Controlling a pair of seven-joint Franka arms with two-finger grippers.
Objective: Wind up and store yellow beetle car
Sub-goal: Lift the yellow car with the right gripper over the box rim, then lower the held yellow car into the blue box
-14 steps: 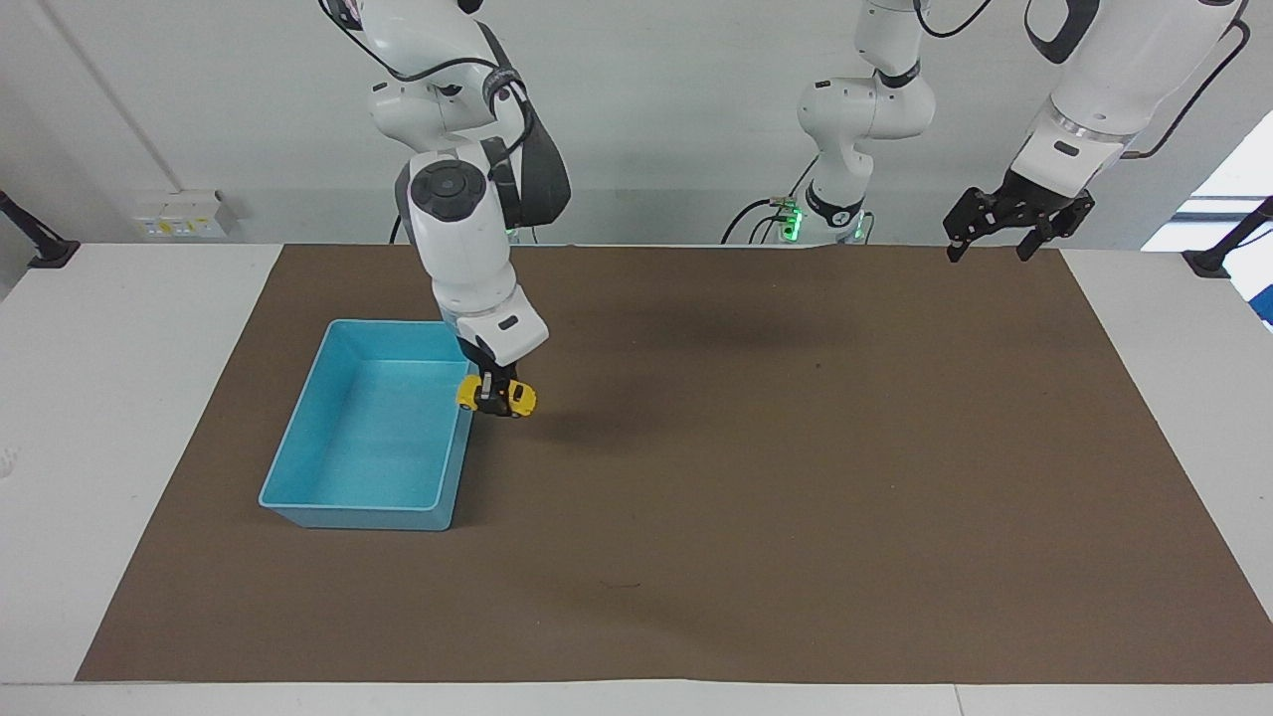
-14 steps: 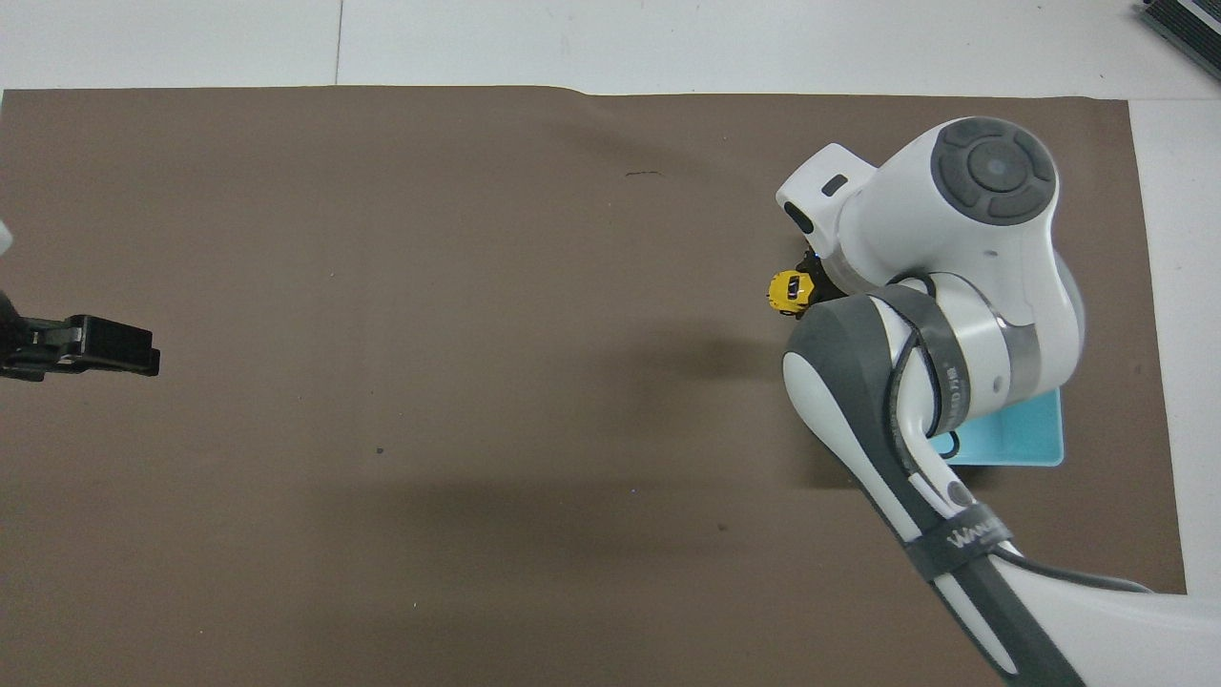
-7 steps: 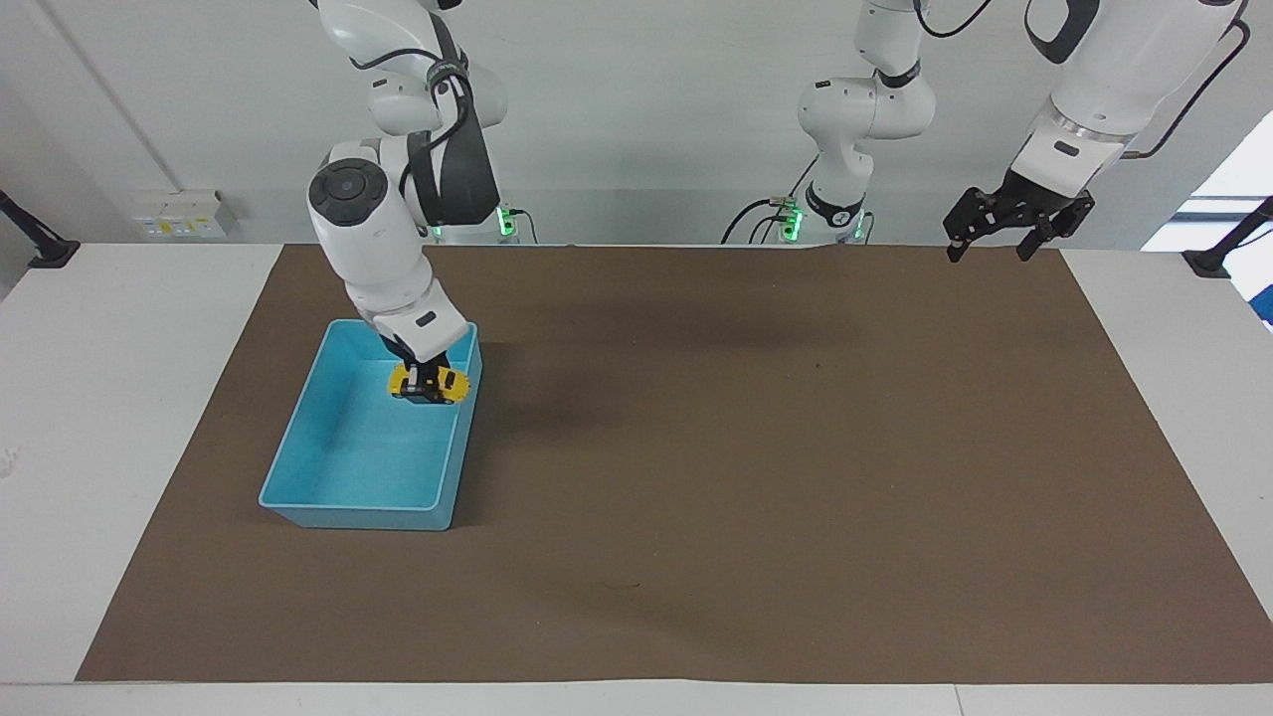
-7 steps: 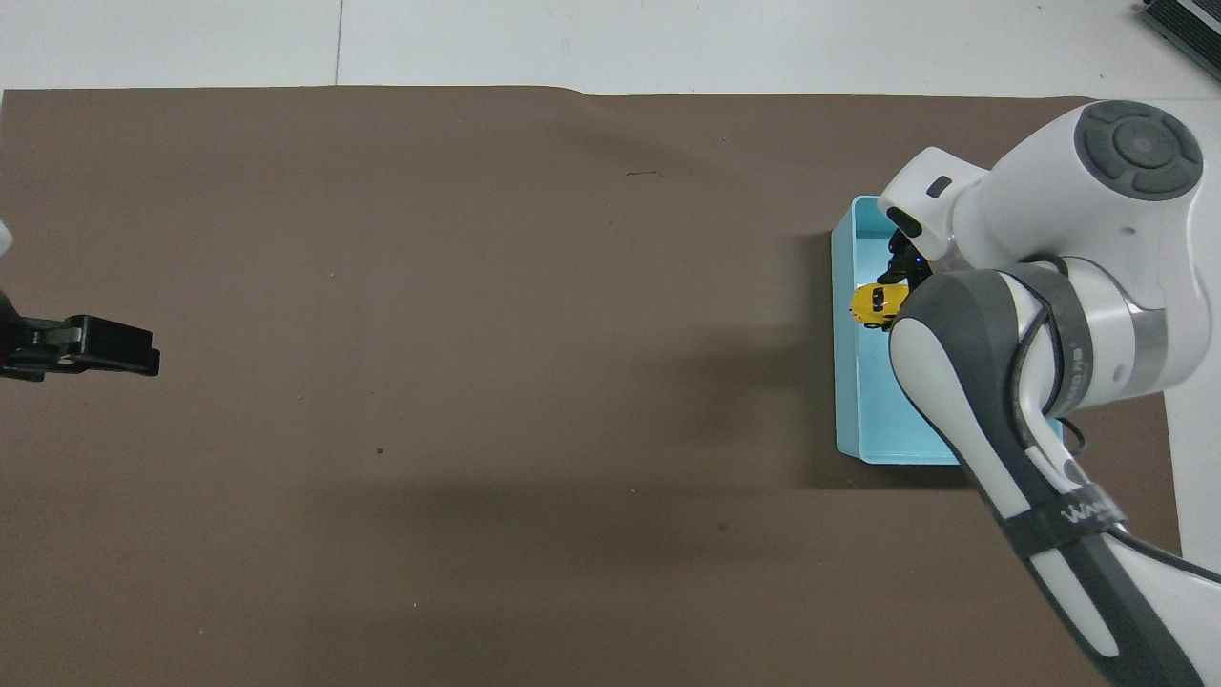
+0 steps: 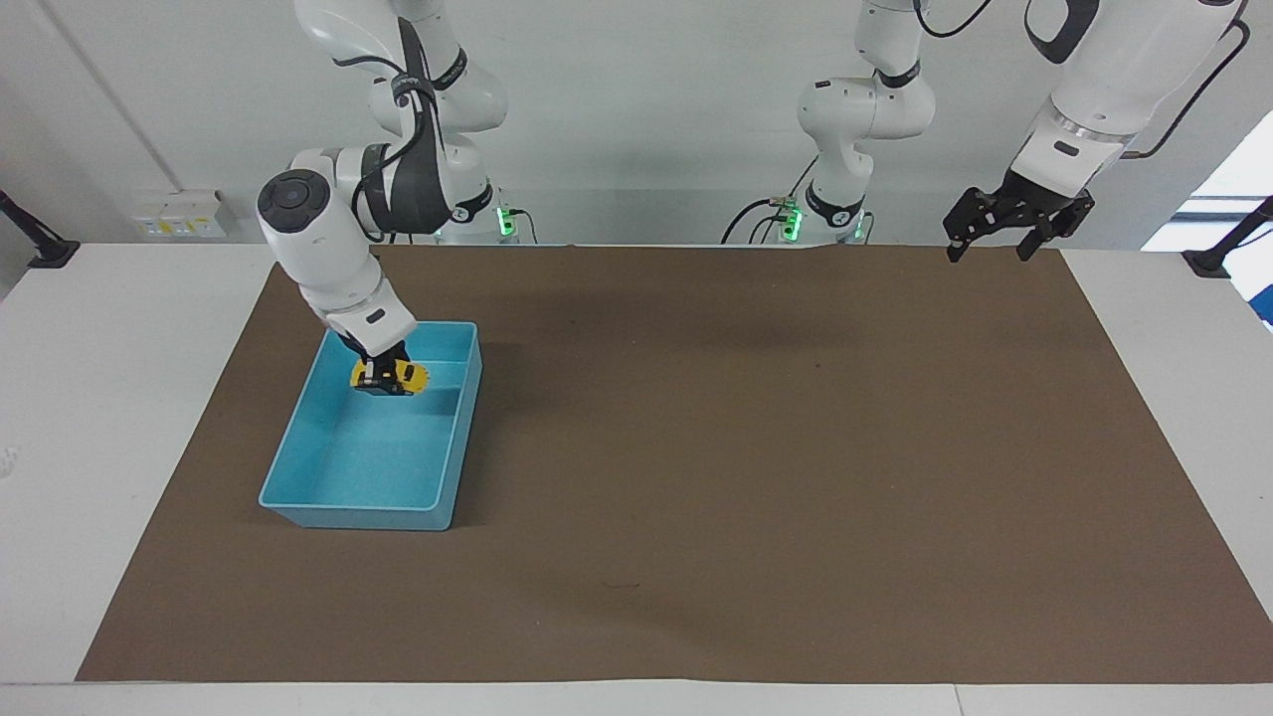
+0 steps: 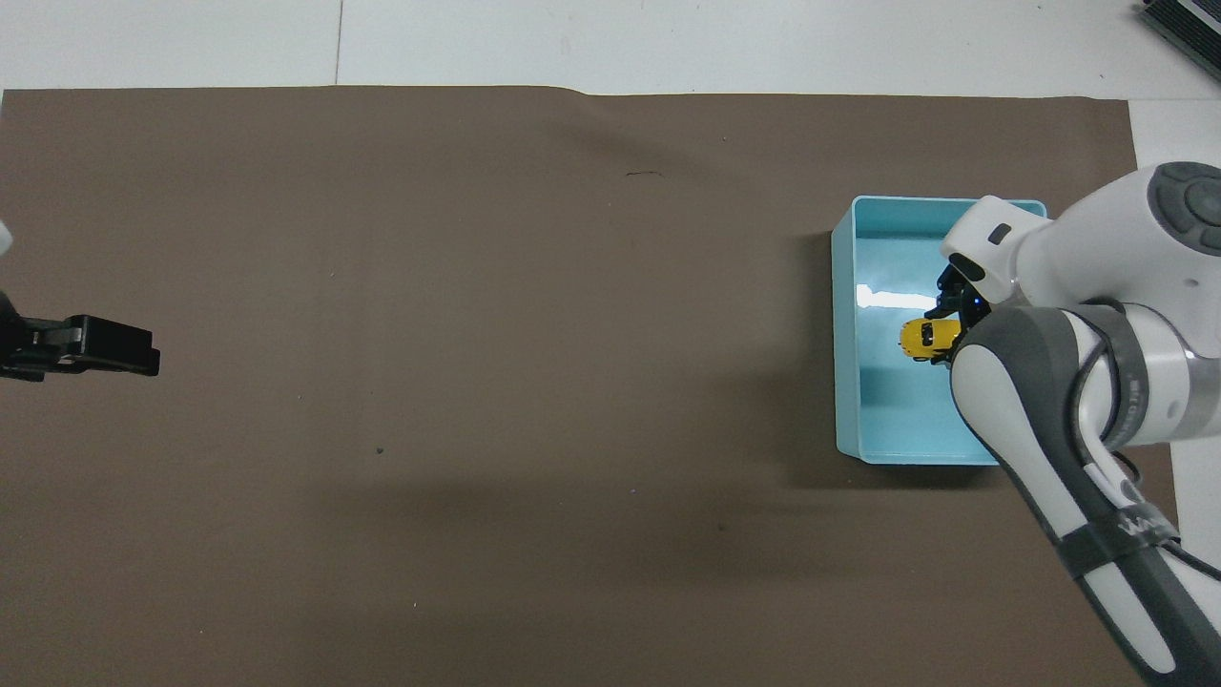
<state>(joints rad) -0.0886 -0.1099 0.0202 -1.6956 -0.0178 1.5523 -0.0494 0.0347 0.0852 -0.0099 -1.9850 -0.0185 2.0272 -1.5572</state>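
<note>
A brown mat (image 5: 756,477) covers the table. On it, toward the right arm's end, sits the light blue bin (image 5: 298,497), the landmark here. The right gripper (image 5: 381,376) hangs over the bin's interior, its fingers pinching the yellow beetle car (image 5: 398,375) above the bin's floor. The left gripper (image 5: 1014,227) waits well apart from the bin, over the middle of the mat's side at the left arm's end, fingers spread.

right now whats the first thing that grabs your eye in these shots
The yellow beetle car, bright against everything else, hangs in the shut right gripper over the light blue bin, which sits on the brown mat toward the right arm's end of the table. The left gripper waits open, raised over the middle of the mat's side at its own end.
</note>
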